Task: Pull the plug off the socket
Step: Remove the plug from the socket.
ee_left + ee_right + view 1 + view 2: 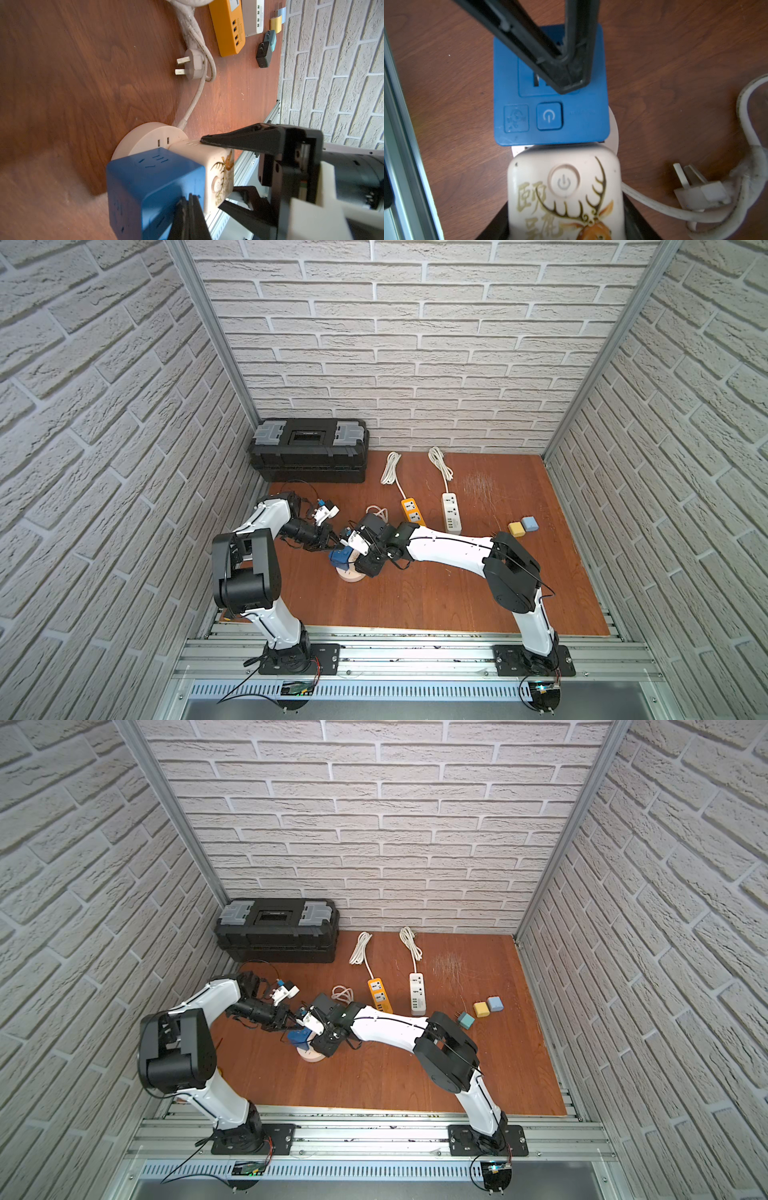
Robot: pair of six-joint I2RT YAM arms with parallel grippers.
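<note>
A round beige socket (pixel 143 137) lies on the wooden table, and it shows in both top views (pixel 351 576) (pixel 312 1056). Two cube plugs stand on it side by side: a blue one (pixel 552 116) (pixel 153 178) (pixel 337 559) and a cream one with a deer picture (pixel 564 187) (pixel 218 166). My right gripper (pixel 564 207) (pixel 212 173) is shut on the cream plug, one black finger on each side. My left gripper (pixel 190 197) (pixel 566 83) is shut, its joined tips resting on the blue plug's top face. The cream plug looks seated against the socket.
The socket's white cable ends in a loose three-pin plug (pixel 695 187). Behind stand an orange power strip (pixel 412 510), a white power strip (pixel 451 512) and a black toolbox (pixel 307 450). Small yellow (pixel 516 528), blue (pixel 530 523) and teal (pixel 466 1020) adapters lie to the right.
</note>
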